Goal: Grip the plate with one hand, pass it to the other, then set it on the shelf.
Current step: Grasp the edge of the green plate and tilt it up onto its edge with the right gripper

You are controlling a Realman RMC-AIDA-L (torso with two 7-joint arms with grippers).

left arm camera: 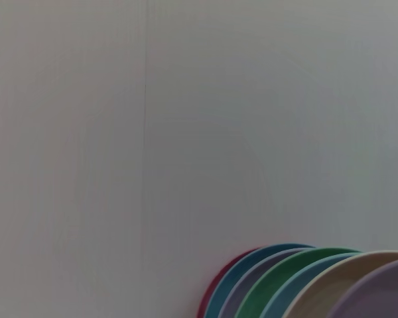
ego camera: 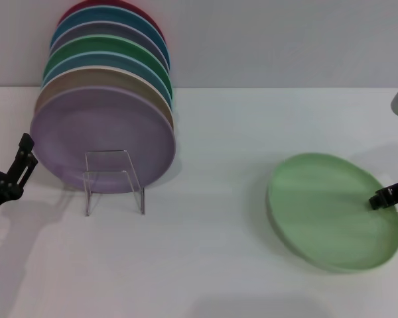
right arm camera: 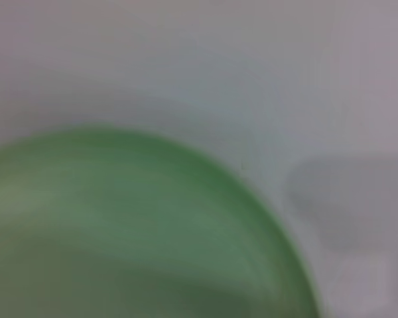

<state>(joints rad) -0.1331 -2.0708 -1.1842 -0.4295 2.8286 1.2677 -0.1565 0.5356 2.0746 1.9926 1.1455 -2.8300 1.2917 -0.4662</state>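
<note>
Nearest me on the left, my left gripper (ego camera: 16,173) hangs idle beside the shelf (ego camera: 114,180) — whether its fingers are spread, I cannot tell. Right of it, the plate (ego camera: 331,211) sits tilted on the table (ego camera: 205,265), my right gripper (ego camera: 383,197) closing on its right rim.

Lab test bench, bare white table (ego camera: 219,265), blank wall (ego camera: 285,40)
</note>
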